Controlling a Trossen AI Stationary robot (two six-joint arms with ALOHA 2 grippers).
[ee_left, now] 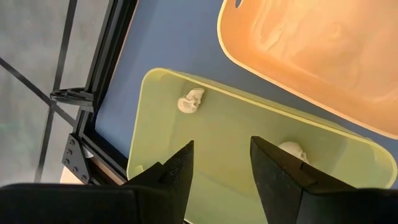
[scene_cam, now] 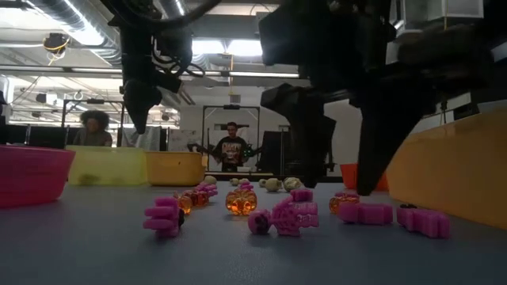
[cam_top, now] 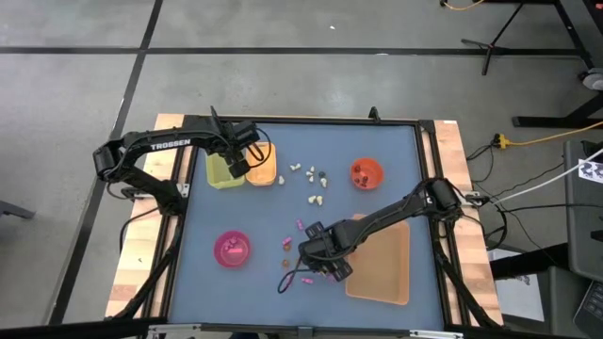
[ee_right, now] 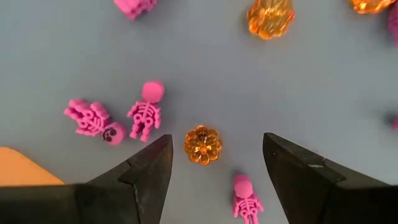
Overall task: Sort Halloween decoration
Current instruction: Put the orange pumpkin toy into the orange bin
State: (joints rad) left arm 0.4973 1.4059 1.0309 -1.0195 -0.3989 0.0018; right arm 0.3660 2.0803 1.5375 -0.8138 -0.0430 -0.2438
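The Halloween decoration lies scattered on the blue table. An orange pumpkin (ee_right: 203,144) and pink skeletons (ee_right: 146,113) (ee_right: 245,198) are near the front. Cream pieces (cam_top: 313,179) lie farther back. My right gripper (ee_right: 216,139) hangs open just above the table, pointing down, one finger on either side of the pumpkin and touching nothing. My left gripper (ee_left: 221,148) hovers open over the green tray (ee_left: 249,124), which holds two white skulls (ee_left: 191,101) (ee_left: 292,149).
An orange tray (cam_top: 263,170) stands beside the green tray (cam_top: 220,173). A pink bowl (cam_top: 232,249) sits at front left, a red bowl (cam_top: 366,173) at back right, and a tan tray (cam_top: 384,266) at front right beside my right gripper (cam_top: 320,260). People stand in the room behind.
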